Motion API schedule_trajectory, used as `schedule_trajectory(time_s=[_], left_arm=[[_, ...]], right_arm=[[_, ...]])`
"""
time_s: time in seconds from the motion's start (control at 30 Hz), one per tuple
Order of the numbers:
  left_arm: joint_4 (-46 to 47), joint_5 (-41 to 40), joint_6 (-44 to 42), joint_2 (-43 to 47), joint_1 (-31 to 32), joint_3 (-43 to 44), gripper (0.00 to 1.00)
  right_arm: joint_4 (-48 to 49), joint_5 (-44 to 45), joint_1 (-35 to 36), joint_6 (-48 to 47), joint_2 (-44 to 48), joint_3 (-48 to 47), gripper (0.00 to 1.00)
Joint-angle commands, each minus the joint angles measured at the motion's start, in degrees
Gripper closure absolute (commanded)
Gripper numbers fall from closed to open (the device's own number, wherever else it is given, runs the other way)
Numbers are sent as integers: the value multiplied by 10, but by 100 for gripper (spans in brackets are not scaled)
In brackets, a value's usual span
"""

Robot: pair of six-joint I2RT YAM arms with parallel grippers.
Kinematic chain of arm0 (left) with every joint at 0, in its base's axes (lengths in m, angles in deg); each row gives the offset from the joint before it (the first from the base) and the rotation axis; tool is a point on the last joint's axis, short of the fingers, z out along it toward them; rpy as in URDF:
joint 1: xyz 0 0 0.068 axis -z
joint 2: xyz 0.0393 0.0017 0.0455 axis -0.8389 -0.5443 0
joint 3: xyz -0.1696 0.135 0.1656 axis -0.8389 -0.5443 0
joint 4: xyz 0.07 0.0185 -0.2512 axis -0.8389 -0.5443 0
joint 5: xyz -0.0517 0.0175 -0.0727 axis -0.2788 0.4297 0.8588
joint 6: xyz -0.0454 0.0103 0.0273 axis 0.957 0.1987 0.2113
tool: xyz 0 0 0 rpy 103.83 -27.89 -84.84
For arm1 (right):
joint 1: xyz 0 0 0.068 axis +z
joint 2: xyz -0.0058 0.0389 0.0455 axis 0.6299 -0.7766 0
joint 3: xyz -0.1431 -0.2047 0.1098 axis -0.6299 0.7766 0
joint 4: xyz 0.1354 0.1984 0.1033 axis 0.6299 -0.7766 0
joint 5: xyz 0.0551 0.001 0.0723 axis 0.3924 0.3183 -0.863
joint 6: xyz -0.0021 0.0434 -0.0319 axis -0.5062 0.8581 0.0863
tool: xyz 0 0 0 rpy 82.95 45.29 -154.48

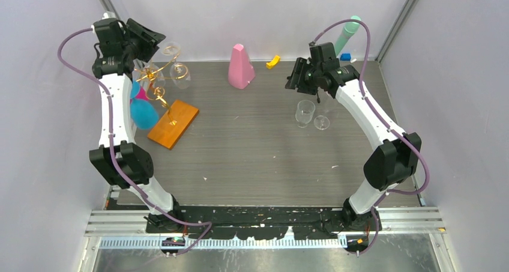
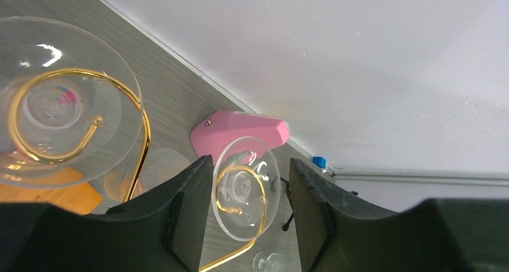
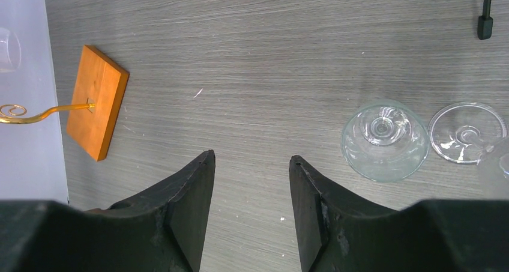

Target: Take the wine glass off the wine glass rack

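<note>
The wine glass rack [image 1: 157, 86] is gold wire on an orange-brown wooden base [image 1: 174, 123], at the table's far left. Clear wine glasses [image 1: 180, 74] hang from its curled arms. My left gripper [image 1: 153, 44] is over the top of the rack. In the left wrist view, the round foot of one wine glass [image 2: 246, 188], held in a gold spiral, lies between the fingers of that gripper [image 2: 251, 160]. The left finger is at the foot's edge and a gap shows on the right. My right gripper [image 3: 252, 156] is open and empty above the table.
A second glass foot [image 2: 60, 98] sits in a nearer spiral. Two clear glasses [image 1: 305, 113] [image 1: 322, 123] stand below my right gripper [image 1: 295, 80]. A pink cone [image 1: 241, 66], a yellow piece [image 1: 273, 61] and a mint tube [image 1: 347, 35] are at the back. A blue and pink object [image 1: 143, 113] lies under my left arm.
</note>
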Motion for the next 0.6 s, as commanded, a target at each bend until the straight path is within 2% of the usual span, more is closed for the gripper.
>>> schedule_trajectory(time_s=[0.0, 0.13, 0.3, 0.43, 0.57], left_arm=[[39, 21, 25, -7, 1, 1, 49], [41, 7, 23, -1, 1, -7, 48], [48, 45, 55, -2, -3, -15, 48], [89, 75, 112, 5, -12, -39, 52], [100, 91, 133, 5, -13, -44, 56]], right_arm=[[28, -1, -3, 10, 23, 3, 46], [28, 1, -2, 9, 22, 2, 46], [28, 1, -2, 8, 19, 1, 46], [28, 3, -3, 7, 23, 5, 46], [27, 8, -2, 6, 26, 8, 46]])
